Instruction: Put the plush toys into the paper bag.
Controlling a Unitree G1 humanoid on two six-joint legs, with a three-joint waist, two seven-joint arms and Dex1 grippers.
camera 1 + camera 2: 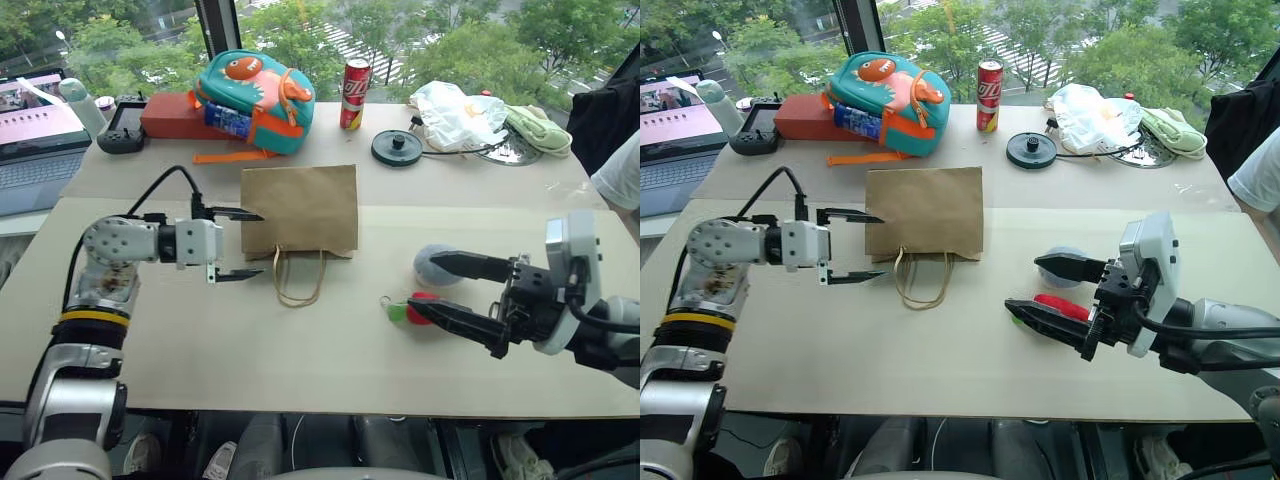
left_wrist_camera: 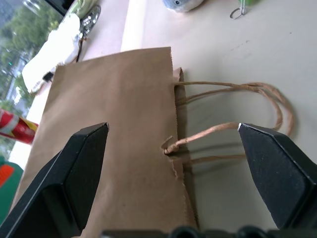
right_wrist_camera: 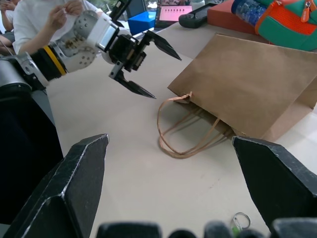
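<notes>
Plush toys are lying on the table right of the paper bag: the grey-blue ball and the red pepper, its green tip carrying a small metal ring. Both should be squashing softly, light and easy to pinch around the middle. My right gripper is hovering spread wide just beside them, gripping nothing. My left gripper is hanging open and empty at the flat bag's mouth edge, near the handles. Lettering on the red can is unreadable.

No legible text anywhere; white script on the red can too small to read.
</notes>
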